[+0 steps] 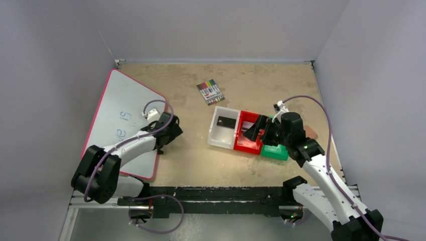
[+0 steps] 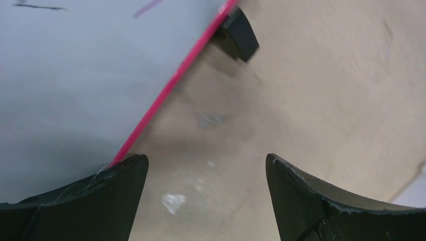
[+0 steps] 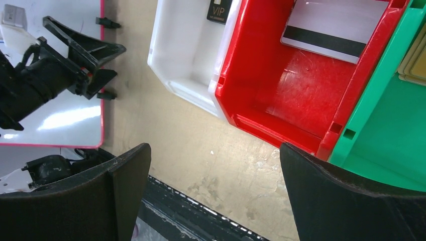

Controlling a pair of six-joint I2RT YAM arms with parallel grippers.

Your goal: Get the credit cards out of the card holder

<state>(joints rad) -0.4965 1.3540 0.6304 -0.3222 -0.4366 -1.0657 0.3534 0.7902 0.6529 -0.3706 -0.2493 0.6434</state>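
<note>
Three credit cards lie in bins. A black card (image 1: 226,122) (image 3: 219,10) is in the white bin (image 1: 217,136). A silver card with a dark stripe (image 3: 331,30) is in the red bin (image 3: 301,95). A gold card (image 3: 414,60) is in the green bin (image 3: 387,135). The tan-brown card holder (image 1: 311,132) shows just right of the right wrist, mostly hidden by the arm. My right gripper (image 1: 253,131) (image 3: 213,150) hangs open and empty over the red bin's near edge. My left gripper (image 1: 172,132) (image 2: 207,158) is open and empty over bare table beside the whiteboard.
The red-rimmed whiteboard (image 1: 123,118) (image 2: 75,75) lies at the left, with a black foot (image 2: 238,35) at its edge. A pack of coloured markers (image 1: 210,92) lies behind the bins. The black rail (image 1: 216,193) runs along the near table edge.
</note>
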